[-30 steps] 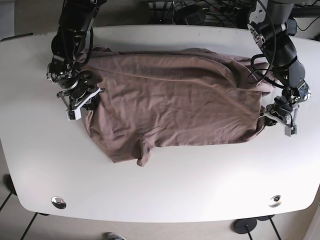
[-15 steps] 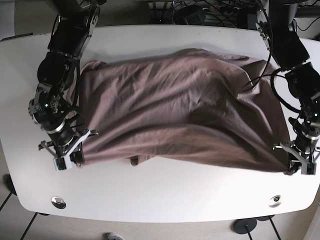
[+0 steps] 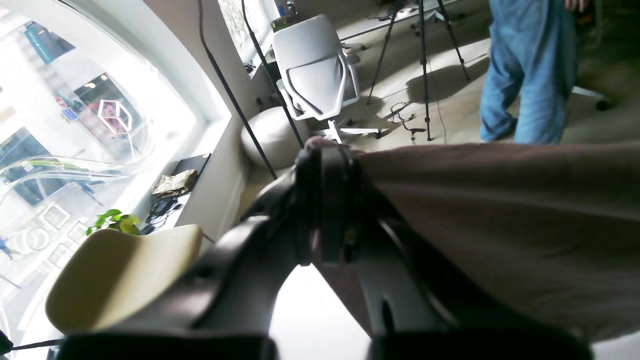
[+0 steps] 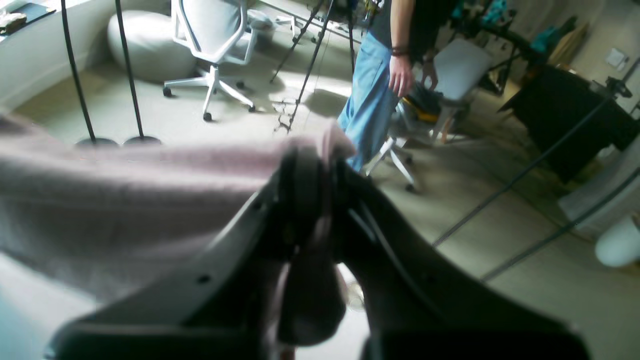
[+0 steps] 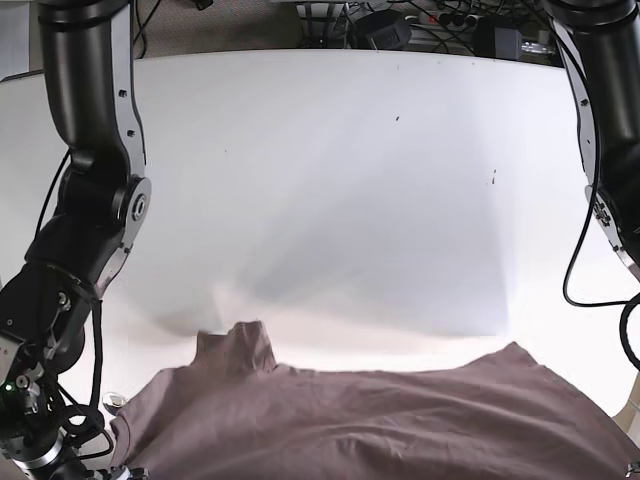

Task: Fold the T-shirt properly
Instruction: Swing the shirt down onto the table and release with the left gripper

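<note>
The brown T-shirt (image 5: 380, 420) is lifted off the white table (image 5: 330, 180) and spans the bottom of the base view, stretched between both arms. In the left wrist view, my left gripper (image 3: 326, 157) is shut on a corner of the T-shirt (image 3: 500, 210), whose cloth runs off taut to the right. My right gripper (image 4: 314, 162) is likewise shut on an edge of the T-shirt (image 4: 125, 200), with cloth spreading left and a fold hanging between the fingers. In the base view both grippers lie below the frame; only the arms (image 5: 95, 200) show.
A person in blue jeans (image 3: 530, 70) stands on the floor beyond the table, near a grey office chair (image 3: 315, 75) and tripod legs (image 3: 425, 60). Cables and gear (image 5: 400, 25) lie behind the table's far edge. A metal grommet (image 5: 115, 400) sits near the front left.
Both arms have drawn the shirt up and toward the near edge. It lay spread on the table a second ago; now it hangs raised, leaving the tabletop bare.
</note>
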`<state>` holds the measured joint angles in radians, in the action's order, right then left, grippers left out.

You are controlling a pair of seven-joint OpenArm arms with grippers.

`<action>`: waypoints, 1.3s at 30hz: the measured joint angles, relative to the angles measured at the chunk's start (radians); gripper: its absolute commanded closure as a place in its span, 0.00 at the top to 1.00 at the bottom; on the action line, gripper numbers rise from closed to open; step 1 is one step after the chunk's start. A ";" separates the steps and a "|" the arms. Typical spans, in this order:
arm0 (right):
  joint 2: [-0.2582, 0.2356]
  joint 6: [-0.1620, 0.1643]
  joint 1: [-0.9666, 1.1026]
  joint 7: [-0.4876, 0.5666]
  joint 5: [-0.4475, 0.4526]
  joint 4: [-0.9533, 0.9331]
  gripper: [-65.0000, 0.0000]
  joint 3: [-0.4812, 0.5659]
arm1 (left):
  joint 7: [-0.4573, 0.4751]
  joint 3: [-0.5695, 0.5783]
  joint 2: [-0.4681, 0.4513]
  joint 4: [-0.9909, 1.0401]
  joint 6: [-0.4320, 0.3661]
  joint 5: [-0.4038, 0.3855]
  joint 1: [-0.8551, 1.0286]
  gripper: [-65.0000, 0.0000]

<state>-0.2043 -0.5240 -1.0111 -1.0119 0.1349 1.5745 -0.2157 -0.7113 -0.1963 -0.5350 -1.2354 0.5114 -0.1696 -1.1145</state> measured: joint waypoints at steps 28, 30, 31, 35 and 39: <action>0.209 0.000 1.271 0.260 -0.002 0.349 0.03 -0.126 | 0.009 -0.386 0.265 -0.369 0.128 0.010 1.072 0.57; 0.206 0.000 1.268 0.254 -0.008 0.349 0.03 -0.130 | 0.013 -0.312 0.262 -0.274 0.016 0.010 0.987 0.63; 0.211 0.000 1.266 0.257 -0.008 0.349 0.03 -0.126 | 0.028 -0.279 0.262 -0.196 -0.029 -0.002 0.929 0.63; 0.210 0.000 1.250 0.258 -0.002 0.349 0.03 -0.126 | 0.129 -0.253 0.258 0.052 -0.064 0.011 0.795 0.64; 0.211 -0.001 1.245 0.260 -0.004 0.349 0.03 -0.125 | 0.219 -0.230 0.260 0.336 -0.065 0.010 0.650 0.64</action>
<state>0.0063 -0.5247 0.2337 -0.7521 0.1310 1.9232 -0.3405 -0.4923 -0.4259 -0.2749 -0.8997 0.4465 -0.1593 -0.4644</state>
